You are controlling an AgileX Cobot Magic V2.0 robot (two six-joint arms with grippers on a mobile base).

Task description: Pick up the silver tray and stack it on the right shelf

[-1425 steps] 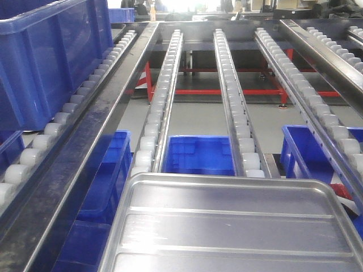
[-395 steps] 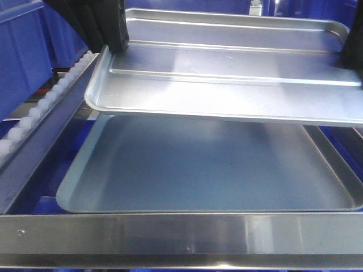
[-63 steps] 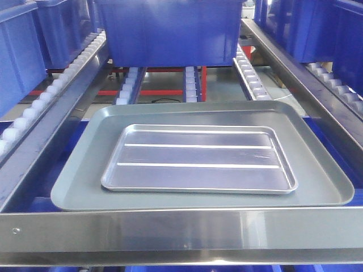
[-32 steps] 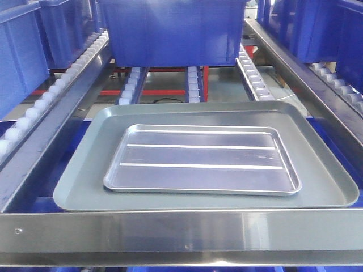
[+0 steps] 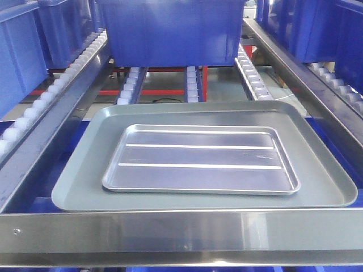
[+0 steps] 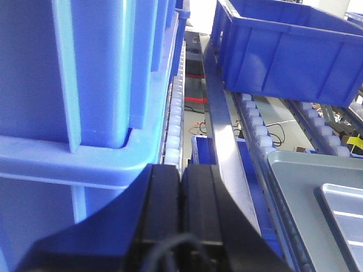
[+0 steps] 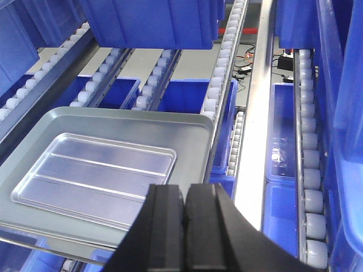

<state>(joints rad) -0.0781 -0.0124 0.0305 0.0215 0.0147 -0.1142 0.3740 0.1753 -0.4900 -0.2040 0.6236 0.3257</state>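
Fingers (image 6: pixel 180 198) of the left gripper (image 6: pixel 181 170) were pressed together with nothing between them, black and flat-faced, seen in the left wrist view against the rim of a tall blue plastic bin (image 6: pixel 85 85). Fingers (image 7: pixel 167 215) of the right gripper (image 7: pixel 184 195) were likewise closed on nothing, a thin seam only between them. Neither gripper touched any tray.

Right gripper position: held back in front of a large dull matte grey rectangular tray (image 7: pixel 187 127) that lay just beside a lane of white plastic rollers (image 7: pixel 224 68).

The shiny bare-aluminium rectangular silver tray (image 5: pixel 201 158) with rounded corners and two long raised ribs lay flat inside the grey tray (image 5: pixel 85 181), roughly centred, its rim clear of the grey tray's wall on every side. Both trays rested on the right shelf (image 5: pixel 181 232), directly behind its wide brushed-steel front bar and between the grey metal side rails.

Farther back on the same roller lanes stood a large blue plastic crate (image 5: pixel 176 31), well apart from the trays. Further blue bins (image 7: pixel 181 93) were visible on the level below.
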